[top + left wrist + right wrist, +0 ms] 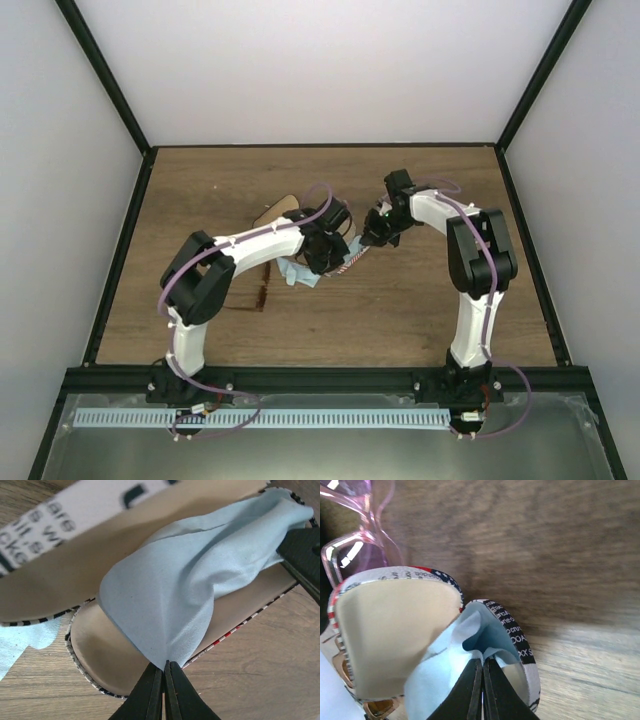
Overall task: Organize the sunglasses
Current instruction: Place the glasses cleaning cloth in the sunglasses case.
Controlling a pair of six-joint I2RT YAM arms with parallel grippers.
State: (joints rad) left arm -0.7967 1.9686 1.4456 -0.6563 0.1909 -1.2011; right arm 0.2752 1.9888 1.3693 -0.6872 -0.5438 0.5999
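Spanning the open striped case [95,665], a light blue cloth [170,590] is held at two places. The left gripper [164,672] is closed tight on a corner at one long rim of the case, and the right gripper [483,664] is pinched shut on the other end, at the case's end.

The brown sunglasses [262,292] are seen from above on the table to the left of the case, beyond a second, loose cloth [20,642]. They lie outside the case and apart from both grippers.

Several slips can be judged likely. If the two grips are pulled apart or lifted unevenly, the light case could be dragged, tipped, or snapped shut on the cloth. If the cloth is released bunched, too little room may be left for the sunglasses. The left forearm lies close to the brown sunglasses, which could be swept aside by it.

Counted: one case, the striped one, with its open tan oval lid [278,212] behind and left. Two cloths and two pairs of sunglasses, one brown and one pink-purple, are made out.
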